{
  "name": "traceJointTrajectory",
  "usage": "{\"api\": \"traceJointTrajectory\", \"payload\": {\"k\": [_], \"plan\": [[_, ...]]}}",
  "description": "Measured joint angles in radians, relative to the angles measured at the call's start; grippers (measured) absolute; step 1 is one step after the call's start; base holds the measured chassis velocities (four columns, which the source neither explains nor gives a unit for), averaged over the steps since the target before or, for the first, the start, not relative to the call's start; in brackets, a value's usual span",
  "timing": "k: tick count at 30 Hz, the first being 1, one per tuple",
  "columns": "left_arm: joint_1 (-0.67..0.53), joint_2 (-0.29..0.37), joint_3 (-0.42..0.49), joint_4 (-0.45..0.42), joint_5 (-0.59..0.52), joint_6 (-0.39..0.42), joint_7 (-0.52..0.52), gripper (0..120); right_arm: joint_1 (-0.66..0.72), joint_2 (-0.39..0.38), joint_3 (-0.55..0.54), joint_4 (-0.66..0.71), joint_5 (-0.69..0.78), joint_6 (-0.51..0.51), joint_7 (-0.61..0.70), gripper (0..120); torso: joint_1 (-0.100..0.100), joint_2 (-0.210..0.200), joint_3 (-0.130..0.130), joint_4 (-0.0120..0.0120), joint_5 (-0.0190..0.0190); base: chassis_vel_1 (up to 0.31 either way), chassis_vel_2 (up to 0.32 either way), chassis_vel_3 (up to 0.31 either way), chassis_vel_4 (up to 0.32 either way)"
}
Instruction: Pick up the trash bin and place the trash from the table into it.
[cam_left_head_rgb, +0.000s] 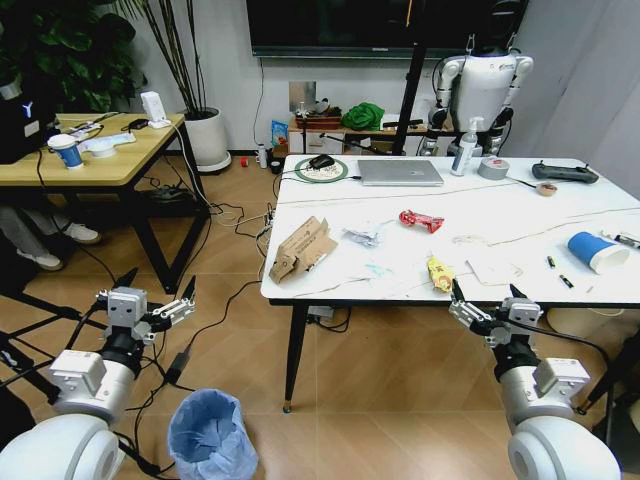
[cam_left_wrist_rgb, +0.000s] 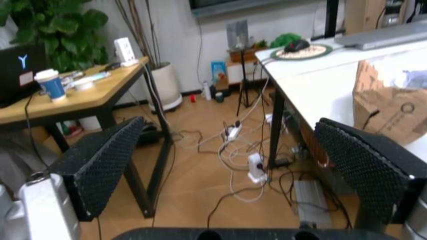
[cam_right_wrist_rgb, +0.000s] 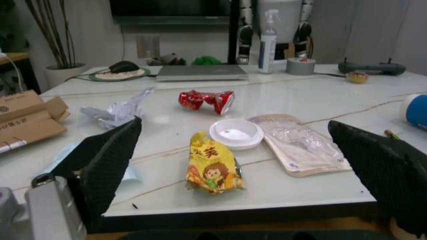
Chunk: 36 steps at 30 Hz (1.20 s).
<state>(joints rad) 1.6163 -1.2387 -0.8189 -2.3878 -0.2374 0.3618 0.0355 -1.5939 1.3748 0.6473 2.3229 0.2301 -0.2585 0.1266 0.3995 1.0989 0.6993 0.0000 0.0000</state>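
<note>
On the floor below the spread-fingered left gripper (cam_left_head_rgb: 152, 296), the small blue-bagged trash bin (cam_left_head_rgb: 210, 434) stands untouched; its crinkled liner risks slipping when gripped, while the right gripper (cam_left_head_rgb: 486, 300) waits, likewise spread.

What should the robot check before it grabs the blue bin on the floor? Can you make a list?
1. Left gripper open and empty: ok, its fingers are spread wide.
2. Right gripper open and empty: ok.
3. Small round trash bin lined with a crinkled light-blue plastic bag upright on the floor: ok.
4. Bin within the left gripper's grasp: not ok, it stands lower and apart from the gripper.
5. Black cables clear of the bin: cannot tell, they run close by.
6. Trash waiting on the white marble-look table: ok, yellow wrapper, crushed red can, torn brown cardboard box.
</note>
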Motion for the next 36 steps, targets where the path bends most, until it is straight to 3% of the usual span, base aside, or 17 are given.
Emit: {"api": "traceJointTrajectory", "payload": {"k": [36], "plan": [[0.011,-0.005,-0.013,-0.016,0.003,0.005,0.007,100,-0.018,0.044,-0.012,0.010,-0.063,0.028,-0.019,100,-0.073,-0.165,-0.091,0.0000,0.0000,0.000,0.000,0.000,0.000]]}}
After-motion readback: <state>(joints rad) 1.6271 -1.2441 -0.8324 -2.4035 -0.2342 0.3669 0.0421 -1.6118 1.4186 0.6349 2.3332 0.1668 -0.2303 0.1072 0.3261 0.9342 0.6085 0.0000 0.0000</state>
